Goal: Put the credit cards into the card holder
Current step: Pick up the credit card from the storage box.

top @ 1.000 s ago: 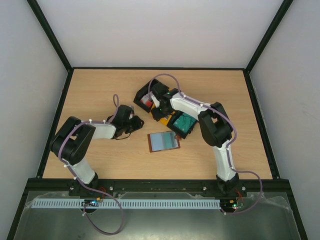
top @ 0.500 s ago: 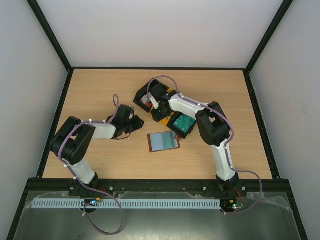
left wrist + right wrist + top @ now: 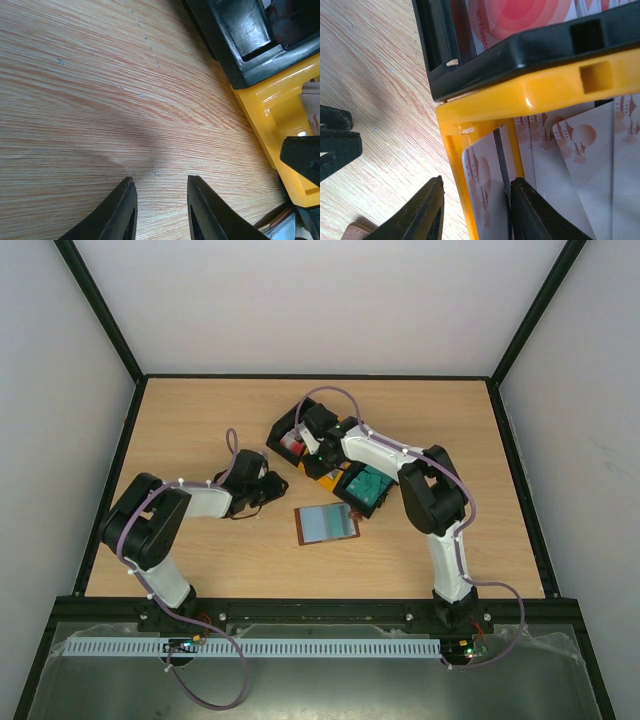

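Observation:
The card holder [image 3: 327, 523] lies open on the table, brown rim around pale pockets; its corner shows in the right wrist view [image 3: 355, 231]. White credit cards with red marks [image 3: 585, 165] lie in a yellow bin [image 3: 520, 95]. One white card [image 3: 487, 200] leans against the bin's side wall. My right gripper [image 3: 477, 181] straddles that wall and card, one finger outside the bin and one inside behind the card, with a gap left at the outer finger. Teal cards [image 3: 368, 486] fill a black bin. My left gripper [image 3: 160, 181] is open over bare wood, nothing between its fingers.
A second black bin [image 3: 485, 65] with a red-circled card [image 3: 520, 15] butts against the yellow bin's far side. From the left wrist, the yellow bin [image 3: 270, 110] and black bin [image 3: 245, 45] stand to the right. Black rails edge the table.
My right gripper's jaws have narrowed around the yellow bin's wall and the leaning card, and the arm has shifted slightly. The left arm has not moved.

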